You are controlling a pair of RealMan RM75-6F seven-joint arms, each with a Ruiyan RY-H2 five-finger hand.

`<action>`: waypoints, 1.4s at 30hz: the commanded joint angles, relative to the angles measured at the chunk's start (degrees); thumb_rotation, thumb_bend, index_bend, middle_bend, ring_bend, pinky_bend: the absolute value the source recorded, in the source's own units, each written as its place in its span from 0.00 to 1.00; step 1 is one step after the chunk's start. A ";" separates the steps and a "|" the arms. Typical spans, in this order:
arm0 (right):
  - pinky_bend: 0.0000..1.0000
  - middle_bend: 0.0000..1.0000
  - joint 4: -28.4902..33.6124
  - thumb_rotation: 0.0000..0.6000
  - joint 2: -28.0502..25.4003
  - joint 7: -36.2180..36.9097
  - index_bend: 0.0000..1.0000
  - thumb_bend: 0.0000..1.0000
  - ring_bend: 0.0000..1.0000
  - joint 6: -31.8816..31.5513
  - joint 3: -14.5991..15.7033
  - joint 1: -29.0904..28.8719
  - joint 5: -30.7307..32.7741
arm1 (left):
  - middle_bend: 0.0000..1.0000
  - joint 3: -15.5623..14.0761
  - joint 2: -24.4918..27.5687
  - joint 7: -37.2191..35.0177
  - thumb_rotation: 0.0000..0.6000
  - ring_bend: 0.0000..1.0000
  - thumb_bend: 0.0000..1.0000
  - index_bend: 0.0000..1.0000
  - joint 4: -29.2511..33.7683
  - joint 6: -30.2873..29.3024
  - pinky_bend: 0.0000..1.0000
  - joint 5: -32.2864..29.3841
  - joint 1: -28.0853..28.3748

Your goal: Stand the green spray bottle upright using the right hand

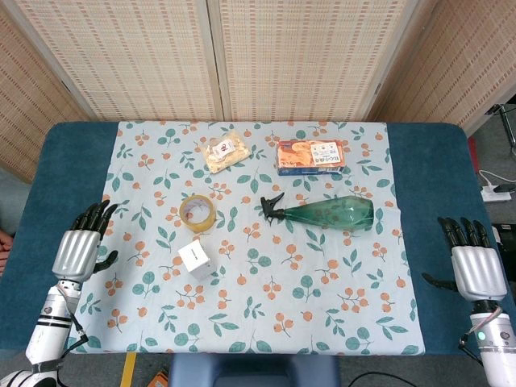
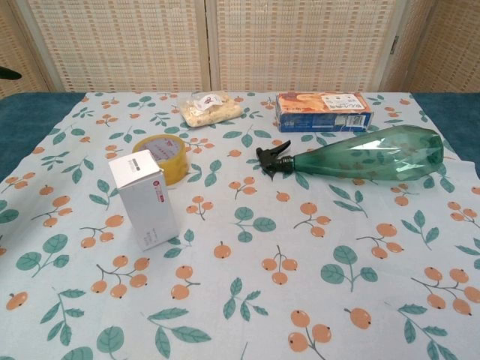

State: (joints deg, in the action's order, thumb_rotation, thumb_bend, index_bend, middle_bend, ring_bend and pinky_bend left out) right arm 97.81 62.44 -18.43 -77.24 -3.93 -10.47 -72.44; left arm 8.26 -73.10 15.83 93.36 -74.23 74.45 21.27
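Green translucent plastic forms the body of the spray bottle (image 1: 326, 214), which lies on its side on the floral tablecloth (image 1: 322, 306). Its black trigger head (image 2: 273, 159) points toward the tape roll (image 1: 197, 212); its wide base points the opposite way. No liquid level can be made out inside the bottle; the leaf pattern of the cloth shows through the wall.

Positions relative to the spray bottle:
- Orange snack box (image 1: 310, 156): just beyond the bottle, on the far side, lying flat and closed. Contents not visible.
- Clear snack bag (image 1: 226, 151): beyond the trigger head and off to its side, sealed, holding pale pieces.
- Tape roll: near the trigger head, lying flat, apart from it.
- White box (image 2: 143, 199): nearer the robot than the tape roll, standing upright, closed.

The right hand (image 1: 472, 262) is held above the blue table surface (image 1: 439, 177) past the cloth edge, well apart from the bottle base, fingers extended and apart, holding nothing. The left hand (image 1: 83, 244) is held above the opposite cloth edge, fingers likewise extended, holding nothing.
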 commanded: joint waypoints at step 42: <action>0.10 0.22 -14.34 1.00 17.33 -30.54 0.25 0.00 0.03 31.16 -12.86 -37.07 18.09 | 0.04 0.19 2.49 -7.94 1.00 0.00 0.25 0.00 0.60 2.67 0.15 -0.48 0.16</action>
State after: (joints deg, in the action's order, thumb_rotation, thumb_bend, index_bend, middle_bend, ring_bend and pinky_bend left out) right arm 86.40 77.17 -45.81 -48.54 -16.33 -44.69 -57.74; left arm 8.44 -70.62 7.90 93.98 -71.56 73.93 21.42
